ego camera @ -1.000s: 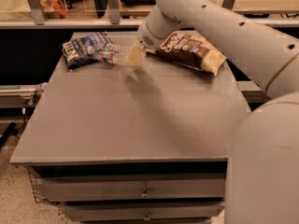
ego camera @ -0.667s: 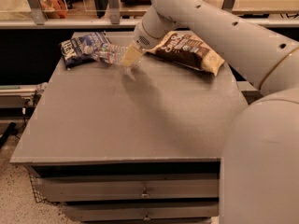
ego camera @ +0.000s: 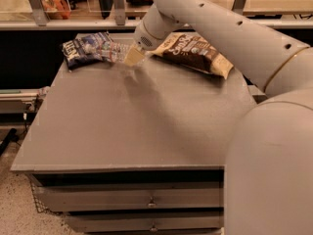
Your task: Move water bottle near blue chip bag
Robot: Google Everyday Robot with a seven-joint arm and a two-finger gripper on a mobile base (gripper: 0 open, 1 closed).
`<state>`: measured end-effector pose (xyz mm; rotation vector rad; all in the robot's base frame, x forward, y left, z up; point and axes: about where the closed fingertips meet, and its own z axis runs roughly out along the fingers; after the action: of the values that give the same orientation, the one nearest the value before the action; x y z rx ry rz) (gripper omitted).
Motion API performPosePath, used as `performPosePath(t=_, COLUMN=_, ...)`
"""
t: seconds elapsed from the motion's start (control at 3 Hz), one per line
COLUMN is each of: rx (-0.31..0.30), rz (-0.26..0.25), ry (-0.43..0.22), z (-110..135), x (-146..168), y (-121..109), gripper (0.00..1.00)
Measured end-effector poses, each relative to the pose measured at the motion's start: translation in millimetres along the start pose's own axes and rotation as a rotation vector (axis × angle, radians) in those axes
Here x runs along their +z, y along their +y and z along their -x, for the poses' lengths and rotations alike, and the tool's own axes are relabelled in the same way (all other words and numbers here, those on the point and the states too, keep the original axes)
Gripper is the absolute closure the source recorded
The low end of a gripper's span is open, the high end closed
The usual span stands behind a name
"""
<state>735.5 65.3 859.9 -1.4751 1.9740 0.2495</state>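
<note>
The water bottle (ego camera: pixel 111 51) is clear and lies on its side at the back left of the grey table (ego camera: pixel 146 126). It lies right beside the blue chip bag (ego camera: pixel 79 49), and its left end looks to be touching the bag. My gripper (ego camera: pixel 133 58) reaches down from the white arm (ego camera: pixel 205 18) and sits at the bottle's right end, low over the table. The bottle's cap and label are hard to make out.
A larger yellow-and-brown chip bag (ego camera: pixel 195 54) lies at the back right of the table, just right of the gripper. Behind the table runs a rail with glass panels (ego camera: pixel 73 23). Drawers (ego camera: pixel 146 199) sit under the tabletop. My arm's body fills the right foreground.
My arm and gripper have moved slightly left in view. The gripper stays at the bottle's right end, and the bottle stays beside the blue bag.
</note>
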Motion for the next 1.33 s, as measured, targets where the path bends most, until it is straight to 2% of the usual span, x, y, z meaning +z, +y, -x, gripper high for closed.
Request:
performPosePath(t=0.33, rx=-0.009, rz=0.018, ry=-0.004, z=1.5, x=1.1, y=5.9, gripper=0.07)
performPosePath(t=0.67, rx=-0.006, rz=0.036, ry=-0.002, z=-4.3, x=-0.7, y=13.7, gripper=0.00)
performPosePath(t=1.0, rx=-0.002, rz=0.036, ry=-0.006, z=-4.8, x=-0.5, y=14.7, gripper=0.00)
performPosePath(t=1.33, rx=0.017, rz=0.015, ry=-0.025, z=-4.4, x=-5.6, y=10.0, gripper=0.00)
